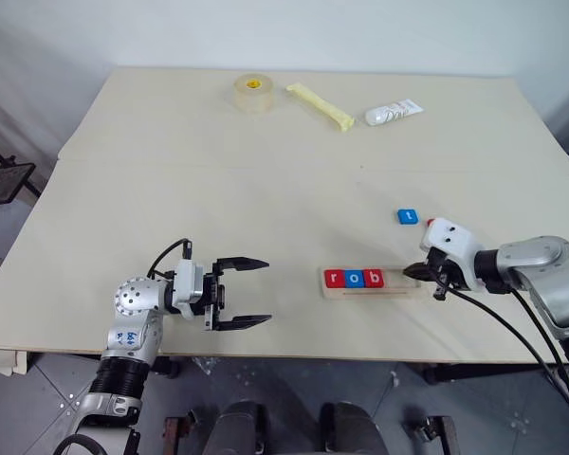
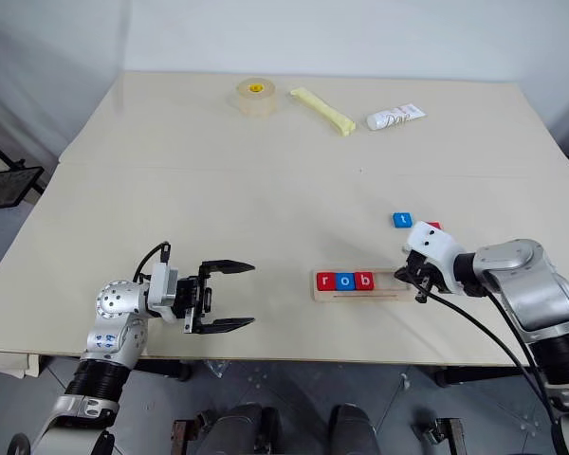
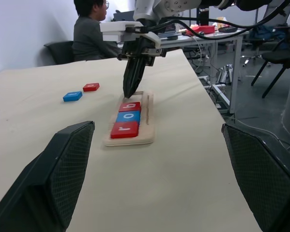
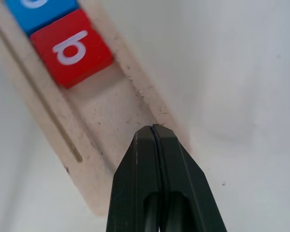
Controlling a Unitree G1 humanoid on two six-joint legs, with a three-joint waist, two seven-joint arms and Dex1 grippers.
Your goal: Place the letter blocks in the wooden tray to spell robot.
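Observation:
The wooden tray (image 1: 398, 287) lies near the table's front edge, right of centre. In its left part three letter blocks stand in a row: red r (image 1: 335, 279), blue o (image 1: 355, 278) and red b (image 1: 375, 278). A blue t block (image 1: 406, 217) lies on the table behind the tray, and a red block (image 3: 91, 87) lies beside it. My right gripper (image 1: 410, 272) is shut and holds nothing, its tip (image 4: 152, 128) just above the tray's bare right end. My left gripper (image 1: 266, 292) is open and holds nothing, well to the left of the tray and pointing toward it.
At the table's far side lie a tape roll (image 1: 253, 93), a pale yellow stick (image 1: 320, 105) and a white tube (image 1: 393, 113). A person (image 3: 89, 29) sits beyond the table in the left wrist view. The table's front edge runs just below the tray.

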